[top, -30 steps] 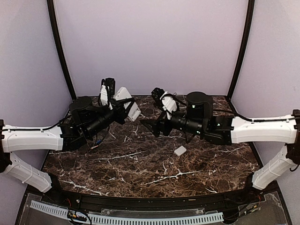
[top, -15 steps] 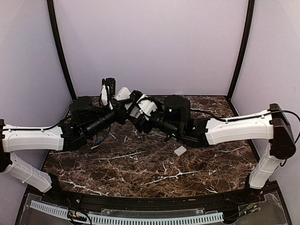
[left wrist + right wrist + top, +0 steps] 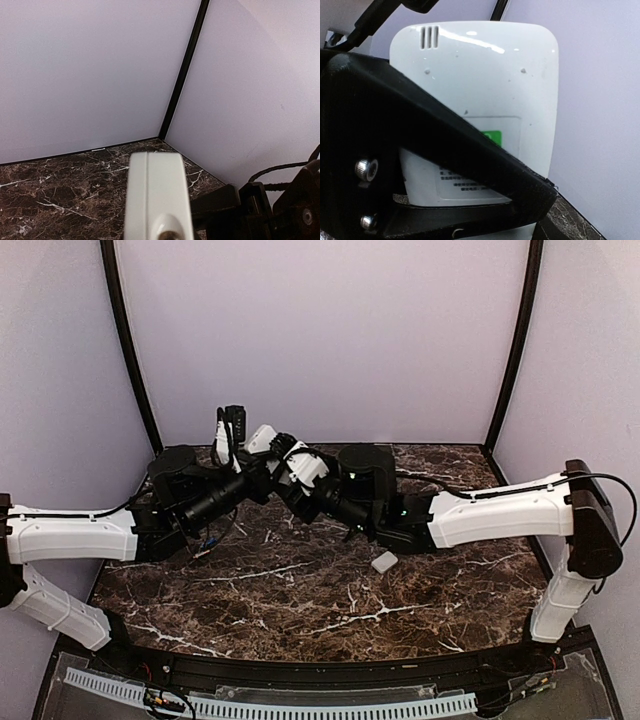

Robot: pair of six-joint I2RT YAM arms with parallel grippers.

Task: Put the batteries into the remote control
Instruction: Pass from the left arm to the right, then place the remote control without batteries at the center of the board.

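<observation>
Above the dark veined marble table [image 3: 300, 600], we judge a regrasp step: the left claw [image 3: 256, 474] clamps the slim white plastic rectangular remote control [image 3: 262, 438] aloft, the right claw [image 3: 282, 462] stands half-open at its back, grip undeterminable, and the next move needs a square, gentle squeeze.

Lilac booth around a dark marble bench, as I see it from my console.
I look at plain pale lilac walls [image 3: 320, 330] on three sides, meeting at black posts [image 3: 183, 70] that rise from the bench's two far corners. The bench [image 3: 300, 610] is dark brown marble with white veins, evenly lit, with no hard shadows. A black rim runs along its near edge, and in front of that sits a white slotted strip [image 3: 300, 708].
</observation>
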